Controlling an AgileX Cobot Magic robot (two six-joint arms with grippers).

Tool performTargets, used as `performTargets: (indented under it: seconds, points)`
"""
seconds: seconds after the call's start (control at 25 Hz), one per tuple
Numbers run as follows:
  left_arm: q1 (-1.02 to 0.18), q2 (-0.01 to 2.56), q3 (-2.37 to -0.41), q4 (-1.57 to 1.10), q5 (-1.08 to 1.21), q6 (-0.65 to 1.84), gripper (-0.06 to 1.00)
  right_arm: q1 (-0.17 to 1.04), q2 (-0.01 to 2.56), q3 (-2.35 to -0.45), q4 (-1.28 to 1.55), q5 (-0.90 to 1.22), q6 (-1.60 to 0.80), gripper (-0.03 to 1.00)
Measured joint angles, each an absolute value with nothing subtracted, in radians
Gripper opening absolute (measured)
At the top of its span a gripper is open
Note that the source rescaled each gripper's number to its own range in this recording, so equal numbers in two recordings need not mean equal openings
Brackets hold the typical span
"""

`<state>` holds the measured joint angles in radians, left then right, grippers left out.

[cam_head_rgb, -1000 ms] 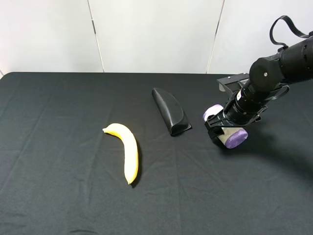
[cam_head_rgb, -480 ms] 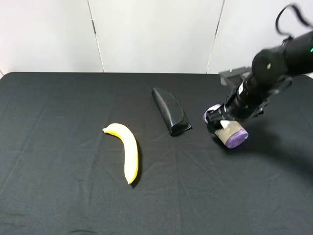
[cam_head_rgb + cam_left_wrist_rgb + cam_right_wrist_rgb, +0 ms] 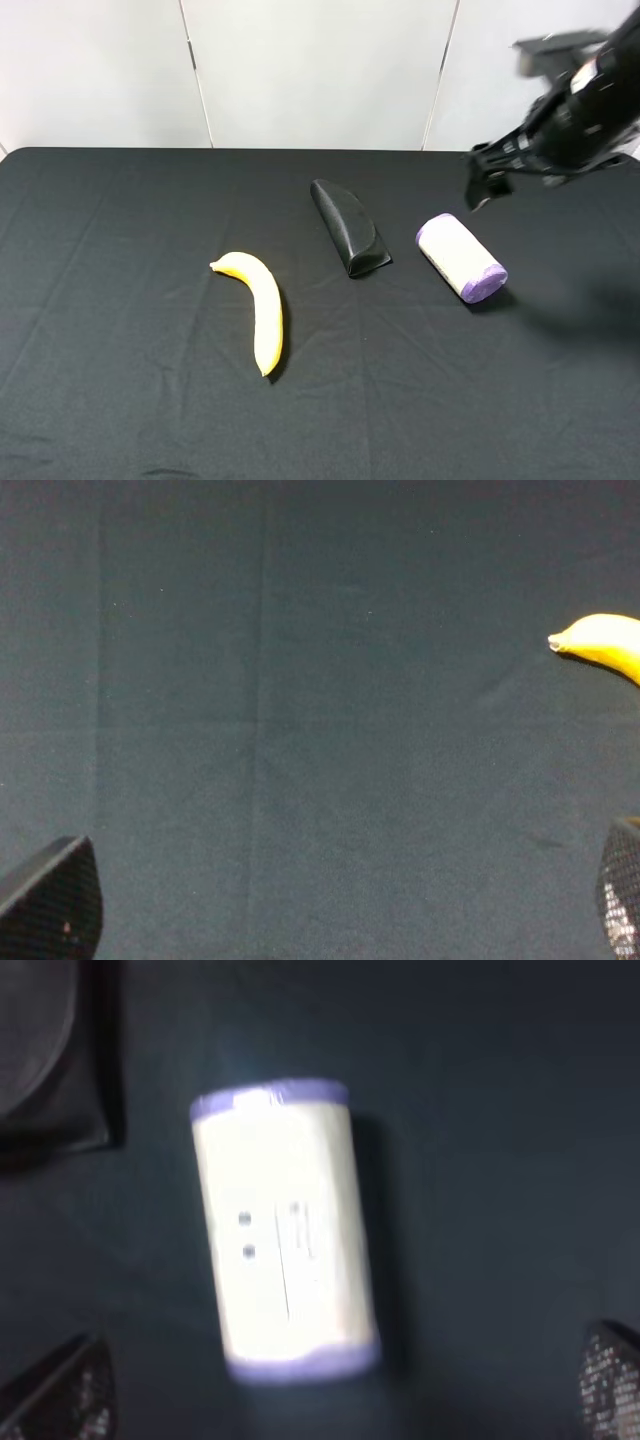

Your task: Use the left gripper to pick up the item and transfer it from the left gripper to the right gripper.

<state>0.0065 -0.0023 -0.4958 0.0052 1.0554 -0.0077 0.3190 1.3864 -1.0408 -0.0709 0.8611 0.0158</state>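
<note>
The item [image 3: 460,258] lies on its side on the black cloth, an off-white canister with purple ends, to the right of centre. My right gripper [image 3: 485,186] hangs blurred above and behind it, clear of it. In the right wrist view the item [image 3: 285,1225] lies well beyond the gripper, and the right gripper [image 3: 335,1410] is open, its fingertips [image 3: 60,1392] at the picture's corners with nothing between them. My left gripper [image 3: 335,905] is out of the exterior view. In its wrist view it stands open over bare cloth, holding nothing.
A yellow banana [image 3: 258,305] lies left of centre; its tip [image 3: 598,640] shows in the left wrist view. A glossy black wedge-shaped case [image 3: 350,228] lies just left of the item, its edge [image 3: 40,1050] seen in the right wrist view. The black cloth [image 3: 120,250] covers the table.
My right gripper was around the item, then opened, let go and rose up and to the right. The item stays lying on the cloth.
</note>
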Motion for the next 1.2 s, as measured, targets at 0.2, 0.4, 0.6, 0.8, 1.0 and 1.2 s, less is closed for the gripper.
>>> performTargets:
  seconds: [0.2, 0.4, 0.6, 0.8, 1.0, 1.2]
  points:
    - [0.006, -0.002, -0.496, 0.005, 1.055, -0.008, 0.96, 0.319, 1.199, -1.041, -0.039, 0.992, 0.017, 1.00]
    - [0.006, -0.002, -0.496, 0.005, 1.055, -0.008, 0.96, 0.319, 1.028, -0.997, 0.022, 1.073, 0.024, 1.00]
    - [0.006, -0.002, -0.496, 0.005, 1.055, -0.008, 0.96, 0.319, 0.884, -0.883, 0.028, 1.092, 0.023, 1.00]
    - [0.006, -0.002, -0.496, 0.005, 1.055, -0.008, 0.96, 0.319, 0.672, -0.734, 0.028, 1.095, 0.023, 1.00]
    - [0.006, -0.002, -0.496, 0.005, 1.055, -0.008, 0.96, 0.319, 0.447, -0.642, 0.023, 1.091, 0.024, 1.00]
    - [0.006, -0.002, -0.496, 0.005, 1.055, -0.008, 0.96, 0.319, 0.229, -0.553, 0.018, 1.042, 0.024, 1.00]
